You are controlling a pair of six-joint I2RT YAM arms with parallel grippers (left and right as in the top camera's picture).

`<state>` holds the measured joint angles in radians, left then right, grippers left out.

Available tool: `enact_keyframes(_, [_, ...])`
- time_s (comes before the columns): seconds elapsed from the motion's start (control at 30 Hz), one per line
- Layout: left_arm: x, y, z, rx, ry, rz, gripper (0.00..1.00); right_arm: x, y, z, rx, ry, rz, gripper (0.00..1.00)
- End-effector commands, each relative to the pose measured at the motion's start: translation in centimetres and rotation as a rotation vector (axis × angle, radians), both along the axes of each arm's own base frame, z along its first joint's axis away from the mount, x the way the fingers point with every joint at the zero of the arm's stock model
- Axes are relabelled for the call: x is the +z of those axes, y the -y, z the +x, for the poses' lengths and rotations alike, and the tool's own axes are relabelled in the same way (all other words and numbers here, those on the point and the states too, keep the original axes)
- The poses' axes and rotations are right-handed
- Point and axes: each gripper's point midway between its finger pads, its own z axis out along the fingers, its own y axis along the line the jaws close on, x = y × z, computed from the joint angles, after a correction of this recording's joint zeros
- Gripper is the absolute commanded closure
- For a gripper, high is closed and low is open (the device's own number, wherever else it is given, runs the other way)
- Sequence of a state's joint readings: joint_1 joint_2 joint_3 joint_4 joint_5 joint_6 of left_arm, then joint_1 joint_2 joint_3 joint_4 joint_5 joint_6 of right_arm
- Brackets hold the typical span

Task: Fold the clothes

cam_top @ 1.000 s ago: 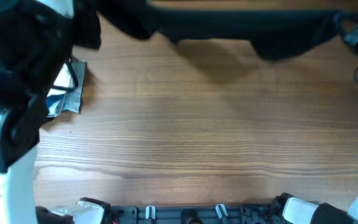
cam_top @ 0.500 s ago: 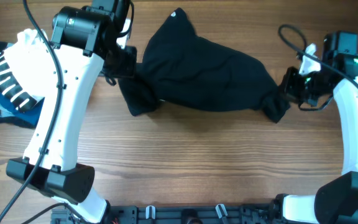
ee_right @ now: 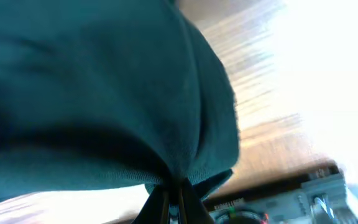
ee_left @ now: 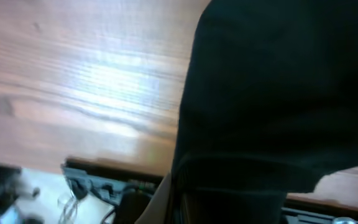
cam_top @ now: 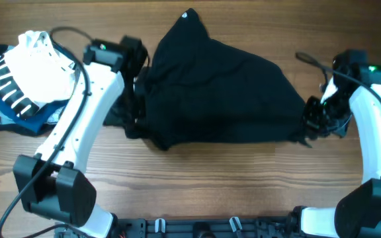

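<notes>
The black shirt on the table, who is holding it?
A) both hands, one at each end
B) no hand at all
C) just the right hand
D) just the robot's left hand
A: the left hand grips the black shirt at one end, and the right hand pinches the other end.

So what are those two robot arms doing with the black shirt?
They are holding a black T-shirt between them over the wooden table. The left gripper pinches one side of it and the right gripper pinches the other, so the cloth hangs spread out but bunched and not yet folded. A white garment and a navy striped garment lie in a pile at the table's far left, and neither arm is touching them.
</notes>
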<state>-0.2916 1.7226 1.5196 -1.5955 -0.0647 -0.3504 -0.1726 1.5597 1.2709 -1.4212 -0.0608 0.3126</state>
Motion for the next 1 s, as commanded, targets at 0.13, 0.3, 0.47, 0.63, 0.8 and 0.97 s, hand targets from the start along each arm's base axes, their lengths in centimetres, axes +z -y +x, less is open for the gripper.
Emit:
enact_keyframes(0.13, [-3.2,-1.2,-4.7,0.088,-0.113,0.033,0.96,-4.1,0.4,-3.5,-0.076,-0.122,-0.057,0.96])
enact_keyframes(0.3, [-4.1,-0.6,-3.2,0.088,-0.045,-0.004,0.96,-4.4,0.0,-1.8,-0.081,-0.048,-0.023,0.96])
enact_keyframes(0.47, [-1.8,1.5,6.2,-0.032,0.311,-0.142,0.96,-2.2,-0.8,7.3,-0.047,0.316,0.068,0.96])
enact_keyframes(0.63, [15.0,2.7,23.7,-0.282,1.164,-0.220,0.96,14.5,0.3,22.8,0.035,1.094,0.040,0.96])
enact_keyframes(0.8, [33.3,1.0,24.8,-0.303,1.605,-0.222,0.96,30.1,1.1,24.3,0.067,1.452,-0.039,0.96])
enact_keyframes(0.97, [39.4,-0.4,18.8,-0.379,1.590,-0.134,0.96,34.7,2.5,20.8,0.074,1.425,-0.115,0.96])
